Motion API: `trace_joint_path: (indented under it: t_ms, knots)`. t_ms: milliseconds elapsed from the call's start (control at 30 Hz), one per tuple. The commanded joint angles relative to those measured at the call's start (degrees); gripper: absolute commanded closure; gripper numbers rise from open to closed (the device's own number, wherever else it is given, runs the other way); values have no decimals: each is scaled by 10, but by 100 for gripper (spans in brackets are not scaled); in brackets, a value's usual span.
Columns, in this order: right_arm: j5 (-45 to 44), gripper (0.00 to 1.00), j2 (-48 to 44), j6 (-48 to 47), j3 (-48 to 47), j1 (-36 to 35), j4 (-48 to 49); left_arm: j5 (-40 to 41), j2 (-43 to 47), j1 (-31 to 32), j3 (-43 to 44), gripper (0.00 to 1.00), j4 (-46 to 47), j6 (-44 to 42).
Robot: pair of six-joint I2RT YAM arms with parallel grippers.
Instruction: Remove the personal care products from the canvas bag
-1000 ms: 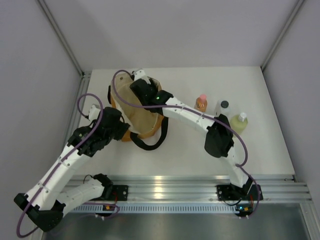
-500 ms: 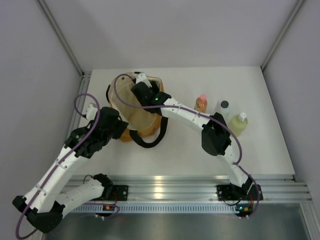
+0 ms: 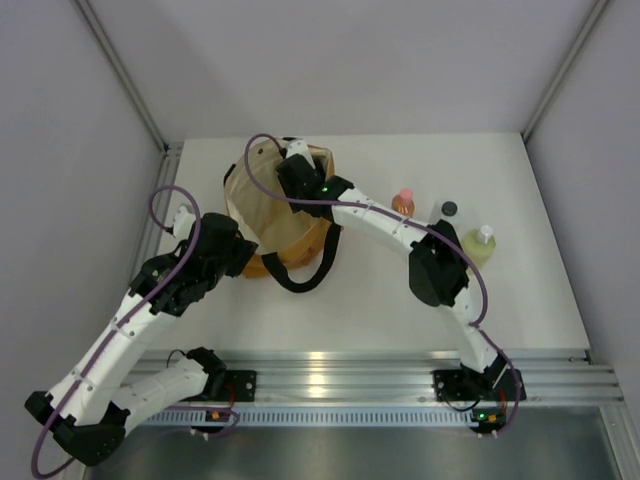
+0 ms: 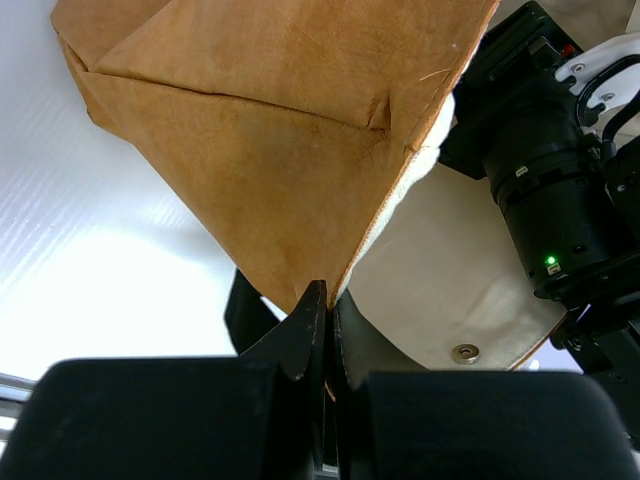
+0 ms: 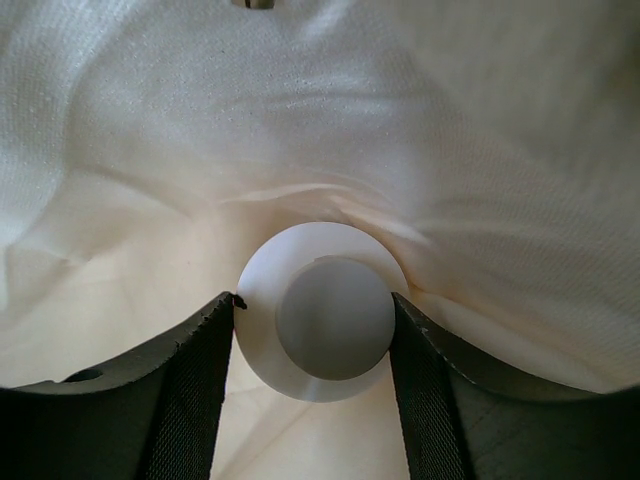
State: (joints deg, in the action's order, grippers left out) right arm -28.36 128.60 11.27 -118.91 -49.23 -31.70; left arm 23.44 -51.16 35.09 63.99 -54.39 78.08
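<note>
Cream jar (image 5: 330, 315), round, white, possibly greyish lid, in canvas bag (image 5: 450, 150)

Top camera looks down over the table (image 3: 380, 300); close wrist cameras share its canvas bag (image 3: 262, 218), left outside, right inside

a white worktop (image 3: 380, 300) fills the middle of the overhead view, and it shows again as a glossy white surface (image 4: 100, 280) in the left wrist view. plain grey walls (image 3: 350, 60) close it in behind and at both sides, with a metal corner strut (image 3: 120, 70) running up on the left and another (image 3: 565, 70) on the right. a ribbed aluminium rail (image 3: 350, 378) lies along the near edge, and a slotted strip (image 3: 350, 412) lies just in front of it.
</note>
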Motion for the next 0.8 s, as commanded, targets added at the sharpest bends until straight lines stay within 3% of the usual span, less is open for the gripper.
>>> trace_joint_path:
  t_ms: [0,467,767]
  knots:
    - [39,100,6,30,4,15,-29,9,8,2,11,100,11,-5]
    - [59,100,-101,-22,16,-12,60,4,0,2,-4,100,11,3]
    - [64,100,-122,-33,26,-20,79,5,3,2,-11,100,11,5]
